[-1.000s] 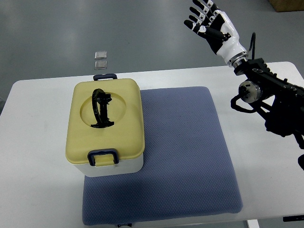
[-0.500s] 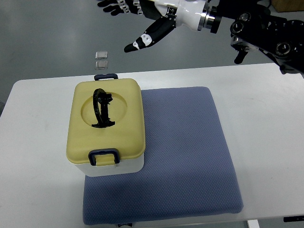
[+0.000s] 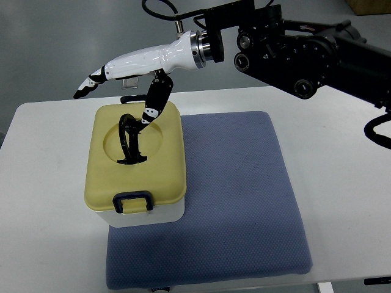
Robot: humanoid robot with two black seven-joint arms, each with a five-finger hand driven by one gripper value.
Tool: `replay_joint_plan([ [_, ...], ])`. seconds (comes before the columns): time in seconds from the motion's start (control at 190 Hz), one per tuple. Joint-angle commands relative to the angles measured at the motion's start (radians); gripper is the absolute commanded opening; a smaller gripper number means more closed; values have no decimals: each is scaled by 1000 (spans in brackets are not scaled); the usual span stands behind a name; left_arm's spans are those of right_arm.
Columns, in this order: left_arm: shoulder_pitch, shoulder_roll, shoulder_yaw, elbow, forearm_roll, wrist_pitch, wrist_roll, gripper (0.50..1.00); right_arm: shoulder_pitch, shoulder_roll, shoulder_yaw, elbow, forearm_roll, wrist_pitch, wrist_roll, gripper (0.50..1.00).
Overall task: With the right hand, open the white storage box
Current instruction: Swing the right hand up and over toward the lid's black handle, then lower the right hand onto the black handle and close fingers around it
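One right hand [image 3: 125, 76] is reaching in from the right edge, white and black, fingers spread and holding nothing; the long fingers are pointing left beyond the box's far edge, while the thumb [image 3: 154, 105] is angling down toward the lid's middle. No left hand is showing.

Item: white storage box [image 3: 137, 165], yellow lid [image 3: 159, 171] shut, standing on the left part of a blue mat [image 3: 244, 201] and overhanging onto the white table [image 3: 49, 201]. A black carry handle [image 3: 129, 139] is standing up in the lid's round recess. One dark latch [image 3: 133, 202] is sitting at the near edge, a second latch [image 3: 135, 97] at the far edge, partly under the hand.

Item: two small square objects [image 3: 129, 74] on the floor beyond the table, partly hidden by the hand; what they are cannot be told.

Step in hand, judged: approaching the lid, nothing gripped. Whether the thumb tip is touching the handle cannot be told. Doing it well is probably meaning freeing both latches first, then curling the fingers under the handle and lifting straight up, slowly, so the box is not sliding off the mat or tipping toward its overhanging side.
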Motion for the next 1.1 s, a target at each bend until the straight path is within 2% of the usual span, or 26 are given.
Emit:
replay_joint_plan([
  [0.0, 0, 0, 0, 0, 0, 0, 0, 1000, 24, 21, -5, 9, -77, -1, 0, 909],
  [0.079, 0, 0, 0, 0, 0, 0, 0, 1000, 38, 39, -10, 7, -147, -3, 0, 901],
  [0.153, 0, 0, 0, 0, 0, 0, 0, 1000, 38, 58, -10, 7, -192, -3, 0, 866],
  [0.405, 0, 0, 0, 0, 0, 0, 0, 1000, 26, 76, -79, 7, -248, -9, 0, 860],
  [0.458, 0, 0, 0, 0, 0, 0, 0, 1000, 23, 76, -89, 2, -256, -36, 0, 832],
  [0.521, 0, 0, 0, 0, 0, 0, 0, 1000, 18, 76, -95, -1, -256, -67, 0, 823],
  [0.558, 0, 0, 0, 0, 0, 0, 0, 1000, 17, 76, -102, -1, -256, -88, 0, 797],
  [0.6, 0, 0, 0, 0, 0, 0, 0, 1000, 17, 76, -103, -1, -256, -101, 0, 795],
  [0.663, 0, 0, 0, 0, 0, 0, 0, 1000, 17, 76, -103, -1, -256, -104, 0, 791],
  [0.911, 0, 0, 0, 0, -1, 0, 0, 1000, 15, 76, -103, 4, -258, -108, 0, 695],
  [1.095, 0, 0, 0, 0, 0, 0, 0, 1000, -2, 76, -103, 4, -259, -108, 0, 695],
])
